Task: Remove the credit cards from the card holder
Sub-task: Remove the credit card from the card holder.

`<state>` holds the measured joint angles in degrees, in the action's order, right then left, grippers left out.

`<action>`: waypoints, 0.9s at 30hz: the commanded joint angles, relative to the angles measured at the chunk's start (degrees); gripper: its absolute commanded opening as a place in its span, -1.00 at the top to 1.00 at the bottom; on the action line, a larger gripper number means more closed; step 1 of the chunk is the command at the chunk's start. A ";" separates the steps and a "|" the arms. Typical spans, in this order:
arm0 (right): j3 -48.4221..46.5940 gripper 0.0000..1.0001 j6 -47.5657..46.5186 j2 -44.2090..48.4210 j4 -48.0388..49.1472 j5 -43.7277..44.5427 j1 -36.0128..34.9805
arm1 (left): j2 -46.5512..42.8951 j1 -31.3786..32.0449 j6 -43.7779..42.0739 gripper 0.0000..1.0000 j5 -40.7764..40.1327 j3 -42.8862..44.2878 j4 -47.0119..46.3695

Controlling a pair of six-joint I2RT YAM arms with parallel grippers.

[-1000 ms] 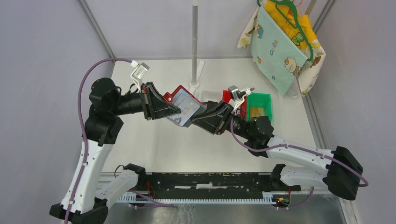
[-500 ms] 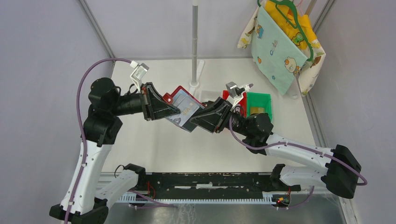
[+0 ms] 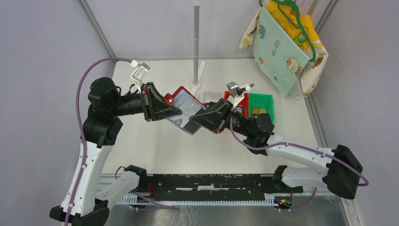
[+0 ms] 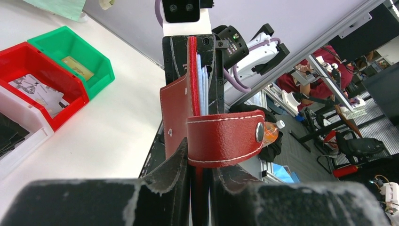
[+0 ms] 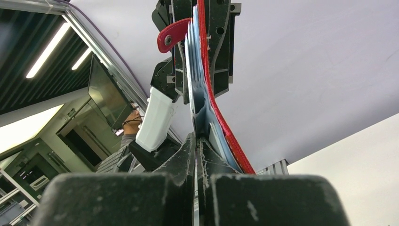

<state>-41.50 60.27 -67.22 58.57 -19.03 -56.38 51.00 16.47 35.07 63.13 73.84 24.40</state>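
Note:
The red card holder [image 3: 177, 93] hangs open above the middle of the table, and my left gripper [image 3: 177, 109] is shut on its left edge. In the left wrist view, the holder's red spine [image 4: 193, 70] runs up from between my left gripper [image 4: 200, 151] jaws, with its snap strap [image 4: 226, 139] across the front. Grey-blue credit cards [image 3: 186, 110] stick out of its pockets. My right gripper [image 3: 194, 120] comes from the right. In the right wrist view, my right gripper [image 5: 196, 139] is shut on the lower edge of one credit card [image 5: 196, 101], beside the holder's red cover [image 5: 221, 125].
A red bin [image 3: 229, 95] and a green bin [image 3: 261, 104] sit right of centre behind the right arm. A white bin [image 4: 14, 129] shows beside them in the left wrist view. A metal pole [image 3: 196, 42] stands at the back. Patterned cloths hang at back right.
My right gripper has risen a little and its jaws have shut on a card edge. The left gripper and holder have stayed put.

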 commanded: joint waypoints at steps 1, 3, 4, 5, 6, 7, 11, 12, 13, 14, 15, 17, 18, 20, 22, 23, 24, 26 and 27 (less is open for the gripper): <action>-0.18 1.00 -0.46 1.87 3.18 -0.13 0.31 | 0.01 0.08 0.59 0.51 1.82 3.19 -2.10; 0.22 1.00 -0.55 2.30 3.63 -0.21 0.32 | 0.12 0.11 0.61 0.38 1.85 3.16 -2.19; 0.46 1.00 -0.56 2.49 3.87 -0.27 0.32 | 0.16 0.14 0.61 0.34 1.89 3.15 -2.25; 0.84 1.00 -0.57 2.74 4.24 -0.18 0.33 | 0.16 0.16 0.66 0.29 1.95 3.15 -2.34; 1.17 1.00 -0.51 2.88 4.89 -0.20 0.35 | 0.12 0.11 0.88 0.26 1.88 3.15 -2.45; 1.60 1.00 -0.38 3.05 5.46 -0.13 0.31 | 0.18 0.14 1.14 0.23 1.78 3.15 -2.51; 2.20 1.00 0.36 2.89 6.99 -0.05 0.35 | 0.23 0.14 1.49 0.29 1.65 2.91 -2.90; 2.16 1.00 0.54 2.76 7.15 -0.05 0.26 | 0.20 0.10 1.49 0.36 1.57 2.81 -2.88; 2.18 1.00 0.64 2.60 7.38 -0.11 0.30 | 0.20 0.11 1.56 0.44 1.48 2.68 -2.87; 2.21 1.00 0.72 2.56 7.57 -0.20 0.35 | 0.21 0.15 1.58 0.50 1.47 2.56 -2.91; 2.21 1.00 0.82 2.49 7.61 -0.29 0.32 | 0.10 0.14 1.58 0.53 1.47 2.49 -2.94; 2.14 1.00 0.71 2.47 7.44 -0.39 0.31 | 0.02 0.12 1.43 0.57 1.38 2.32 -2.90; 2.12 1.00 0.80 2.45 7.43 -0.42 0.31 | -0.08 0.10 1.41 0.59 1.38 2.21 -2.90; 2.12 1.00 0.76 2.44 7.42 -0.62 0.31 | -0.10 0.12 1.24 0.68 1.38 2.02 -2.79; 2.68 1.00 0.66 2.77 7.43 -0.57 0.31 | -0.14 0.14 1.16 0.78 1.38 2.16 -2.76; 3.17 1.00 0.64 2.96 7.44 -0.47 0.31 | -0.14 0.14 1.14 0.82 1.33 2.25 -2.81; 3.58 1.00 0.56 3.34 7.36 -0.23 0.36 | -0.11 0.13 1.14 0.86 1.14 2.47 -2.78; 4.61 1.00 0.44 4.01 7.24 0.08 0.38 | -0.12 0.13 1.14 0.92 0.87 2.68 -2.78; 5.18 1.00 0.38 4.39 7.26 0.36 0.31 | -0.12 0.10 1.14 0.96 0.73 2.77 -2.86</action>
<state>-37.89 60.31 -65.41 61.34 -19.11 -56.18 51.44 16.53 35.11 63.35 74.70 24.14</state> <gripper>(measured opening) 0.004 0.202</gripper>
